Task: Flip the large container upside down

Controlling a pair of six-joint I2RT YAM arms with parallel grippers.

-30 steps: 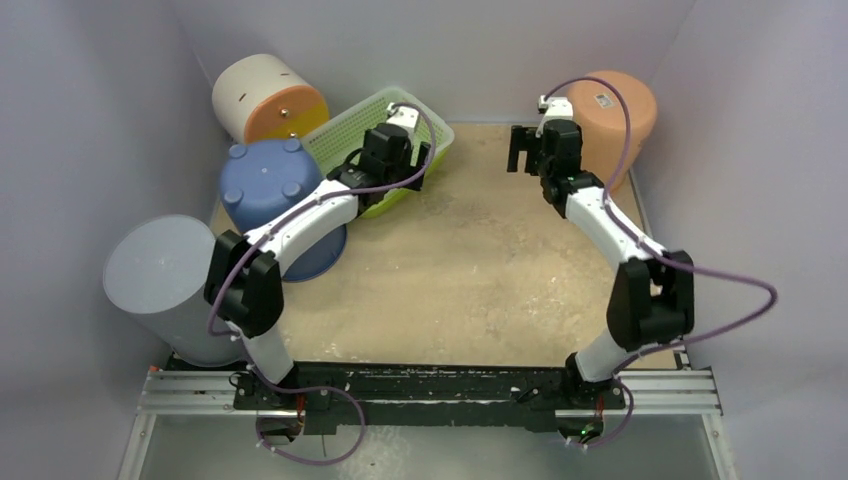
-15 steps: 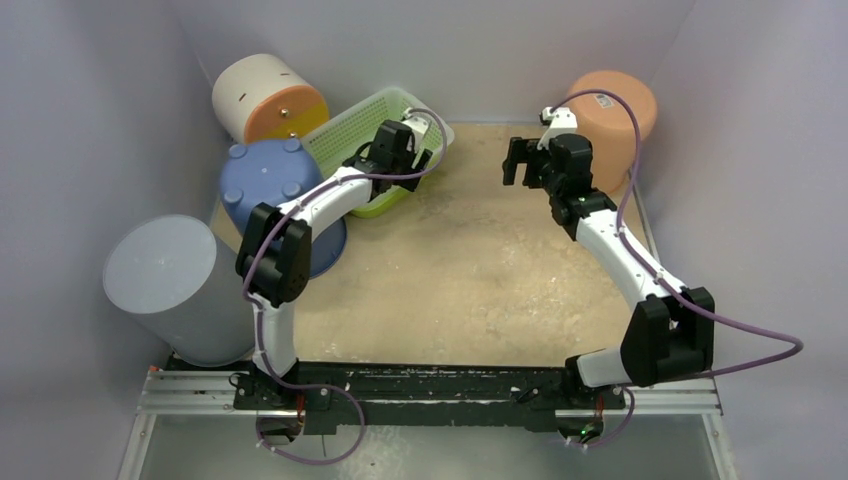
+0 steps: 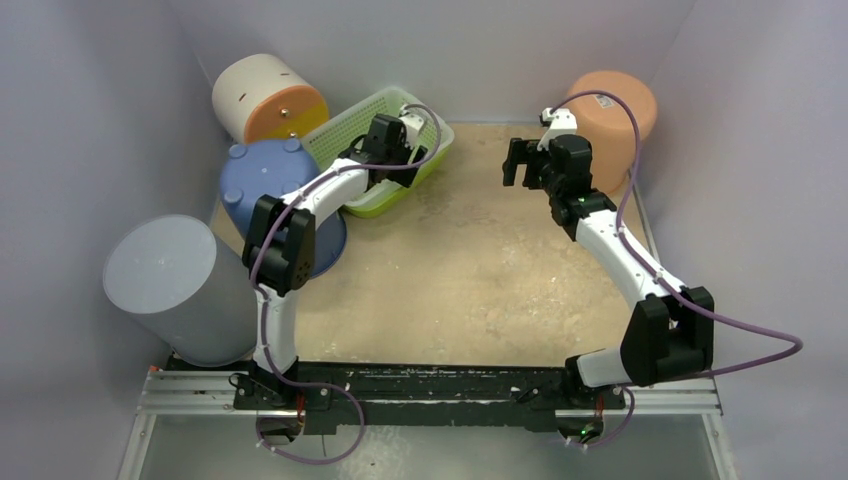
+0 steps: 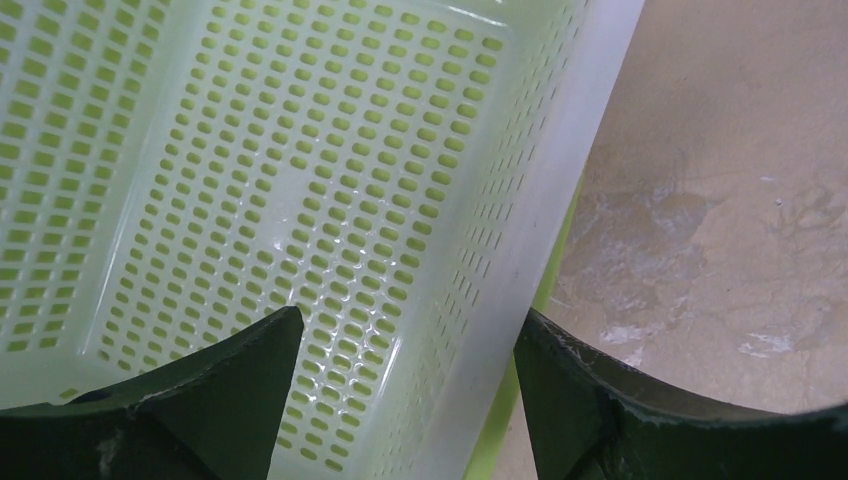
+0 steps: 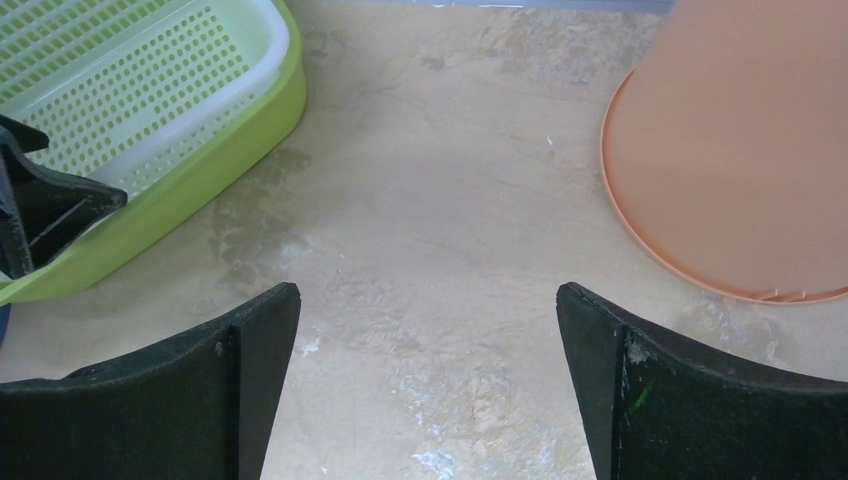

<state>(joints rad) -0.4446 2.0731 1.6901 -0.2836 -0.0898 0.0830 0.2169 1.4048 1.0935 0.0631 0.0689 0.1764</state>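
Change, left: your left arm has folded its elbow inward and carried the left end effector (image 4: 407, 325) onto the basket (image 3: 345, 128). Its jaws have started to narrow.
Left end effector: the jaws are wide and hold nothing. One finger is inside the white mesh wall and one is outside, and neither seems to press on it.
Change, right: the right arm swung its elbow outward and then stopped. The right end effector (image 5: 428, 295) is fully wide and empty above the bare bench (image 3: 470, 260).
Meaning: I judge that the grip on the rim is being made now. The flip has not started, because the basket sits with its mouth up.
Basket place: at 11 o'clock on the bench, touching the blue tub (image 3: 265, 180).
Count, arms: two.
Count, containers: five. They are one basket, one blue tub at 10 o'clock, one grey drum (image 3: 160, 265) at 8 o'clock, one cream drum (image 3: 265, 95) at 11 o'clock and one peach bucket (image 3: 620, 105) at 1 o'clock.
Advice: wait for a firm pinch before you lift.
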